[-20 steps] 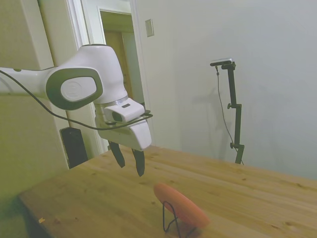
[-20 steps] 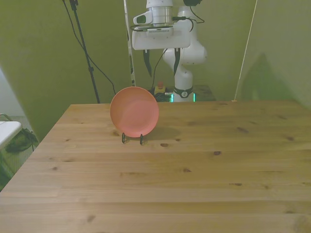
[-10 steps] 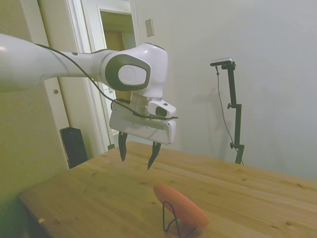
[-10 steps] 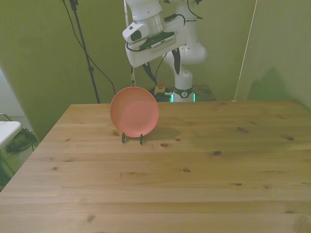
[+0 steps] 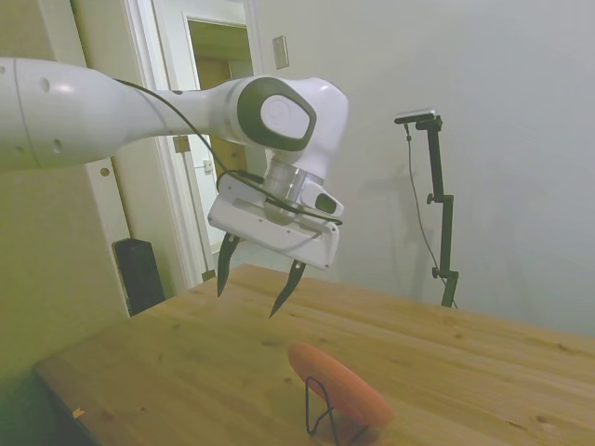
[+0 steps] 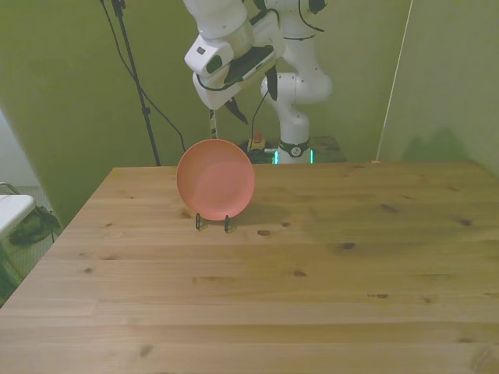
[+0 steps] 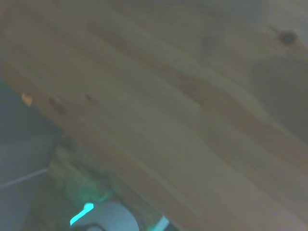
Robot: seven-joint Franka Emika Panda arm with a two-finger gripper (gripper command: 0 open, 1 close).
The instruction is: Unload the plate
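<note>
The plate [image 6: 215,178] stands on edge in a thin black wire rack [image 6: 212,223] on the wooden table [image 6: 312,280]. Behind and above it hangs the gripper [image 6: 234,111], fingers spread wide, holding nothing. A crooked grab could tip the plate off.

Wrist view blurred throughout: counter [image 7: 192,120] grain, one knot at 2 o'clock, robot base at 7 o'clock. Side view: plate [image 5: 342,385] seen edge-on, face hidden; wire rack [image 5: 321,409] partly cut off by bottom edge at 6 o'clock. Front view: rack [image 6: 212,223] mostly hidden behind plate [image 6: 215,178]; upper arm cut off at 12 o'clock.
</note>
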